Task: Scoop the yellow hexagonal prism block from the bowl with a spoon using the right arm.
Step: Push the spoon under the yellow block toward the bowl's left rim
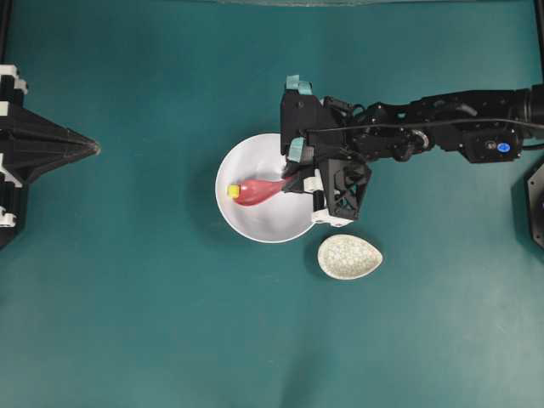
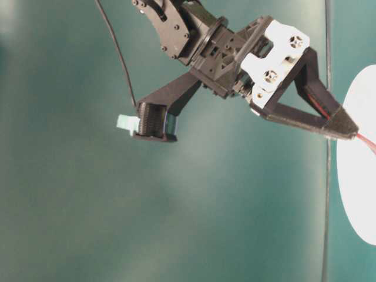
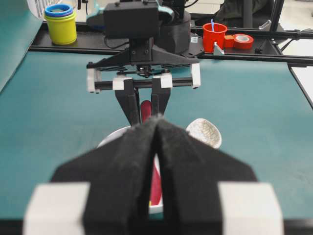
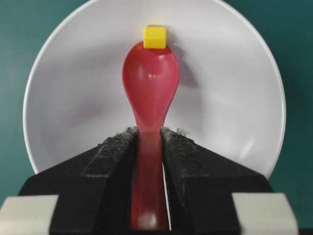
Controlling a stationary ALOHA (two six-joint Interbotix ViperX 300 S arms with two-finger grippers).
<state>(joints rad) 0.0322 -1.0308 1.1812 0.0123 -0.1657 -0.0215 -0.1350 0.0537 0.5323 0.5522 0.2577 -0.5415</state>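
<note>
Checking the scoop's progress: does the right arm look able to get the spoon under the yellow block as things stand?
Probably yes. The spoon, clamped in the right gripper, has its tip right against the yellow block inside the bowl, with nothing between them.

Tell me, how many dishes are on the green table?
2. The white bowl sits in the middle with the spoon inside; the small speckled dish lies just beside it, on the right arm's side. None seem hidden.
</note>
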